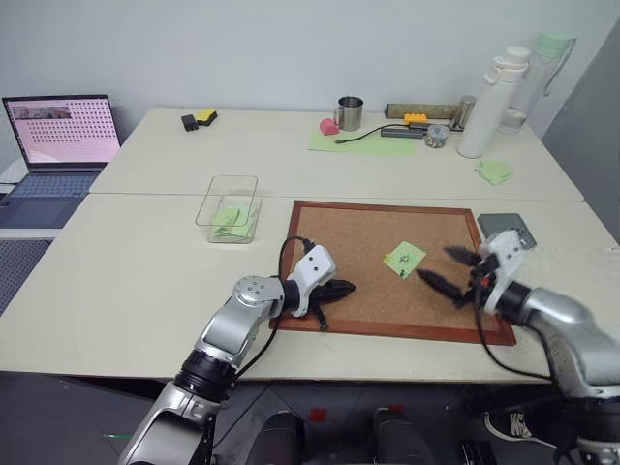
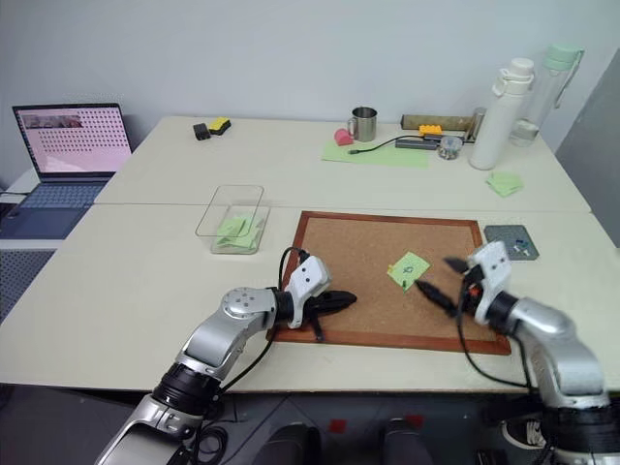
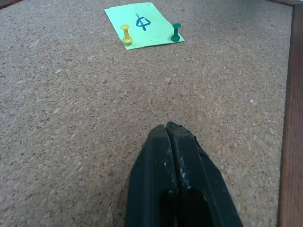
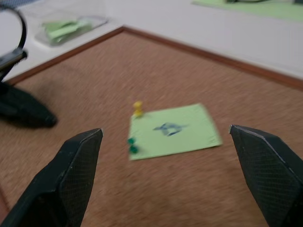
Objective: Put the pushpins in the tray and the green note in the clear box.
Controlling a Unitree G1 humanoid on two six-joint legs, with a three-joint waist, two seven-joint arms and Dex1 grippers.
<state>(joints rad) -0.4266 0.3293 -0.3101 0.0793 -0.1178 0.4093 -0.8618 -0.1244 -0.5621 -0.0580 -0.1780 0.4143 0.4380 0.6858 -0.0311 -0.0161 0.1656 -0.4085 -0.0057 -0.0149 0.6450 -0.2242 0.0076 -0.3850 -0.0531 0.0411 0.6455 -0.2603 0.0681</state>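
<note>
The green note (image 1: 404, 259) lay pinned near the corkboard's (image 1: 349, 232) middle by a yellow pin (image 3: 126, 34) and a green pin (image 3: 176, 32). The right hand (image 1: 451, 272) hung wide open and empty beside it; the left hand (image 1: 336, 289), shut and empty, rested by the board's near edge. Closing on pins that small could easily miss or crumple the note.

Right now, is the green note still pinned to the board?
Pinned. The green note lies flat on the corkboard with a yellow pushpin and a green pushpin standing in it.

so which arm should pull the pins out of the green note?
Right, probably. The right hand is open and faces the green note, whose yellow pin and green pin sit between its fingers in the wrist view. The left hand is shut, near the front edge of the corkboard.
</note>
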